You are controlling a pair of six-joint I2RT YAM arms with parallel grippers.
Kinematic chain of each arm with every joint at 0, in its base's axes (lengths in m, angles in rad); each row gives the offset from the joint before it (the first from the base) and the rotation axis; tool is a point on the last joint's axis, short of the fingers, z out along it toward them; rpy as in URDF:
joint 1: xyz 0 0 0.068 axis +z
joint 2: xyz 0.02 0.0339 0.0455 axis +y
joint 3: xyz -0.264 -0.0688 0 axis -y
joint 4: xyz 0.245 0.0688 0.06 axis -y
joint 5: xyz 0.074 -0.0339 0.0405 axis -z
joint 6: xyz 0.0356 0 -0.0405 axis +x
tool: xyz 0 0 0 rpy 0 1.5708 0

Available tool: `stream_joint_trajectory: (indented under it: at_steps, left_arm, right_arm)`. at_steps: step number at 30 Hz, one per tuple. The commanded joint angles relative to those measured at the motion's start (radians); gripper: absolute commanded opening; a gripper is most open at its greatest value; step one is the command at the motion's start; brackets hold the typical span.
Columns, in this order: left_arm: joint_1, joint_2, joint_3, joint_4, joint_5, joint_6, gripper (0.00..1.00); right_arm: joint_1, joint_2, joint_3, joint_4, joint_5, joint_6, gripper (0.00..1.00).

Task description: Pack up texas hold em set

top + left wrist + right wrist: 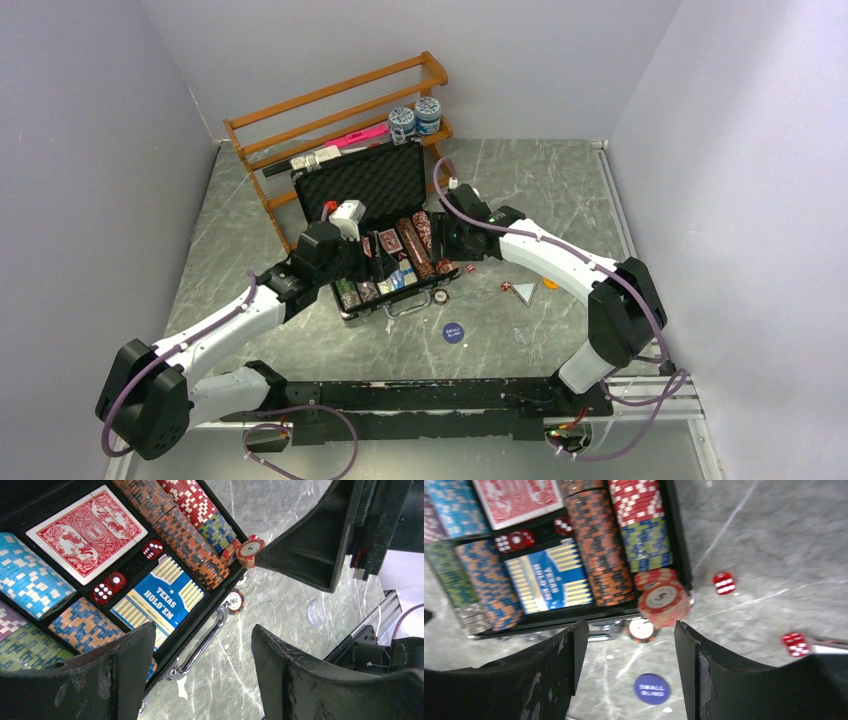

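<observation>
On the grey marble table (540, 190), a red-and-white poker chip (663, 601) leans at a corner of the open black foam-lined briefcase (370, 180). Left end effector (202, 630) and right end effector (630, 627) gape empty; best nudge it upright into its row.

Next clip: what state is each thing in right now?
Briefcase: open, lid upright.
Left fingers: open, empty.
Right fingers: open, empty.
Red chip: tilted on case's corner, unseated.
Loose red dice: on table, outside case.
Small-blind disc: flat on table.
Jars: lidded.
</observation>
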Motion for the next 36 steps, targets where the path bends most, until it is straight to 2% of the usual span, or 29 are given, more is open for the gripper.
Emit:
stream_joint_trajectory:
  at_steps: [1,5,8,14,23,36]
  left_arm:
    - [-0.004,-0.014,0.007,-0.004,0.002,0.026,0.75]
    - [-0.004,-0.018,0.003,0.000,0.001,0.024,0.76]
    - [-0.004,-0.015,0.006,0.006,0.002,0.021,0.76]
    - [-0.004,-0.013,0.017,0.001,0.003,0.024,0.76]
    - [-0.004,-0.004,0.024,0.007,0.006,0.021,0.76]
    - [-0.004,-0.018,0.012,-0.005,-0.005,0.024,0.76]
  right_arm:
    - [-0.013,0.021,0.032,-0.014,0.118,-0.214,0.68]
    - [-0.011,0.063,0.047,-0.019,0.066,-0.305,0.67]
    - [-0.008,0.095,0.070,-0.029,0.007,-0.358,0.63]
    - [-0.002,0.132,0.091,-0.047,0.018,-0.390,0.56]
    - [-0.003,0.203,0.123,-0.046,0.006,-0.391,0.36]
    - [-0.003,0.298,0.194,-0.073,-0.032,-0.352,0.31]
